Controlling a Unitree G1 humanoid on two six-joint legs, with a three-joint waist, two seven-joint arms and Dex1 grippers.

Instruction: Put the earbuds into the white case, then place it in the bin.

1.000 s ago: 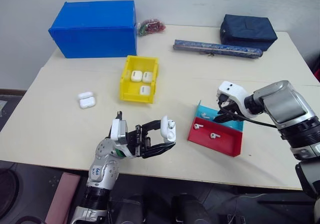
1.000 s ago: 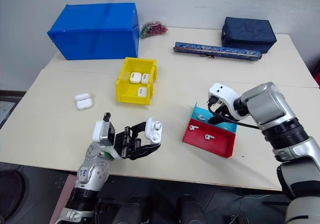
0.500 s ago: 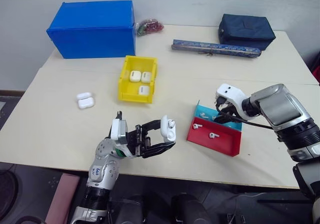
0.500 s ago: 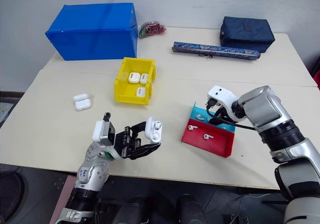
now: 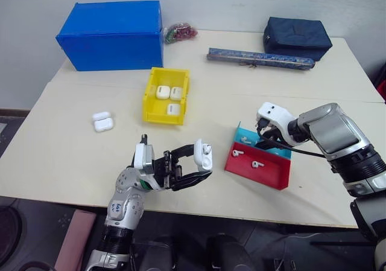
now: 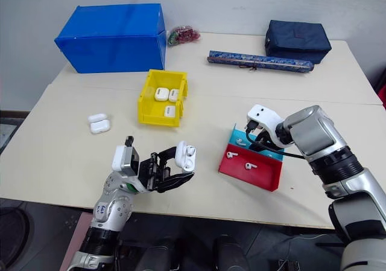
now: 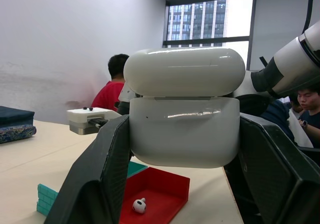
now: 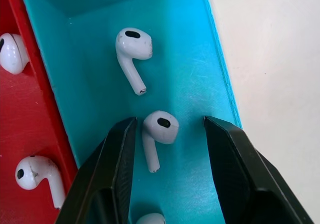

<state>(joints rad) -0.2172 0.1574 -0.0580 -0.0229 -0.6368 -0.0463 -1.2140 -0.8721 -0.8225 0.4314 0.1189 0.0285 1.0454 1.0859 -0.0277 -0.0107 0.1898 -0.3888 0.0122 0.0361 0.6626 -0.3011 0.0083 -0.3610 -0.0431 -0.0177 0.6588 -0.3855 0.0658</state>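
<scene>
Right arm has crept slightly toward the trays since a second ago; left arm hasn't budged, objects unchanged. Left to right: spare open case [image 5: 104,122] lies on the bench [image 5: 72,156]; yellow bin [image 5: 167,95] mid-bench holds three closed cases. Left end effector [image 5: 196,166] is clamped on the white case [image 5: 203,156], held up off the bench near the front edge, lid flipped open, fingers [image 7: 97,171] squeezing its two narrow ends. Case is glossy hard plastic, light, rigid, likely slippery; the side grip low on the body looks right since it leaves the hinge and lid free. Further right, red tray [image 5: 265,171] with two earbuds in it, teal tray [image 5: 283,151] touching behind it. Right end effector [image 8: 167,134] points down into the teal tray, partly open, black fingers straddling one earbud [image 8: 159,131] without pinching it yet; another earbud [image 8: 132,52] lies just beyond. Earbuds are tiny, smooth, featherlight, probably prone to squirting out; best taken across the bulb or upper stem with a gentle close.
</scene>
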